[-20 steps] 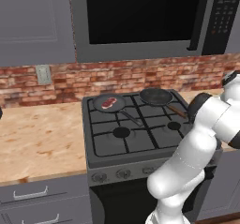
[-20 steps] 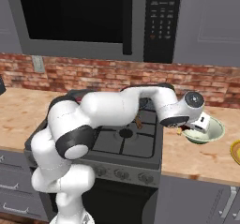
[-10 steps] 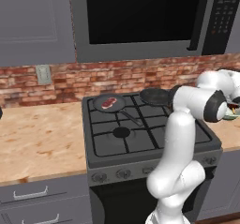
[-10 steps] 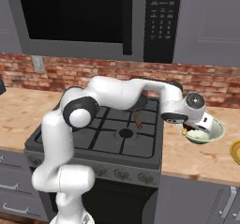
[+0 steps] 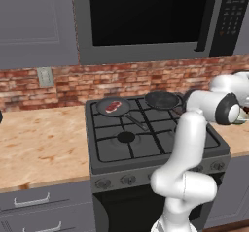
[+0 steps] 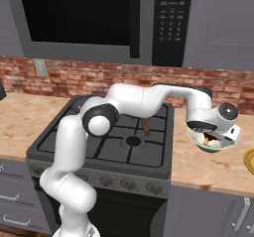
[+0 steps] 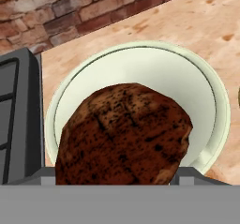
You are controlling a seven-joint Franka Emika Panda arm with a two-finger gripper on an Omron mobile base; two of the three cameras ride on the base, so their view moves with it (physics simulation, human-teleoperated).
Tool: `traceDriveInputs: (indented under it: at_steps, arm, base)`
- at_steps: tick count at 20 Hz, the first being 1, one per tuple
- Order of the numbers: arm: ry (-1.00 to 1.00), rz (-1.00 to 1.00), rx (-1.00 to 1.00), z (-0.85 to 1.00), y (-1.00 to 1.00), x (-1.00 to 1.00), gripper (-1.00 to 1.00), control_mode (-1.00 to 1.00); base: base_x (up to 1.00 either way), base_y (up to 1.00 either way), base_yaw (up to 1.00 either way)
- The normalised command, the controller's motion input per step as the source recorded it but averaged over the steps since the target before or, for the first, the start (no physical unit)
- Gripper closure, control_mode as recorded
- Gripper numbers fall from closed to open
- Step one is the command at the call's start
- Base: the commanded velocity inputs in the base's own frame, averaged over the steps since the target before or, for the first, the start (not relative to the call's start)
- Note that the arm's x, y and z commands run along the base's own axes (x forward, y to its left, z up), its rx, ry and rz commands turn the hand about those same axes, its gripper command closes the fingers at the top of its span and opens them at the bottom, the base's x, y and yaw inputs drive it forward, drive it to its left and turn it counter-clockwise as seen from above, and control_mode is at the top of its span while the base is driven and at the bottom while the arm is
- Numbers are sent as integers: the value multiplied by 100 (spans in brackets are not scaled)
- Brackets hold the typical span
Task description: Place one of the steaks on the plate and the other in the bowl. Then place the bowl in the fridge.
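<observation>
in the hand view we see the dark brown steak point(image 7: 124, 134) filling the lower centre, over the pale bowl point(image 7: 206, 94) on the bench point(image 7: 140, 31). our hand point(image 6: 212, 141) sits at the right of the right base view, above that bowl, its fingers spread wide around the steak. the red steak point(image 5: 113, 106) lies in a pan point(image 5: 104, 110) at the stove's point(image 5: 121, 143) upper left in the left base view.
</observation>
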Motion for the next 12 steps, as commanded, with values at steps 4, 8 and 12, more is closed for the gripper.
traceDriveInputs:
  at_steps: [4,8,12]
  arm:
    - [0,0,-1,-7,0,12,100,-100]
    - [0,0,-8,-26,8,12,100,-100]
    - [0,0,-12,-28,22,12,100,-100]
  base:
    - [0,0,0]
    - [0,0,0]
    - [0,0,0]
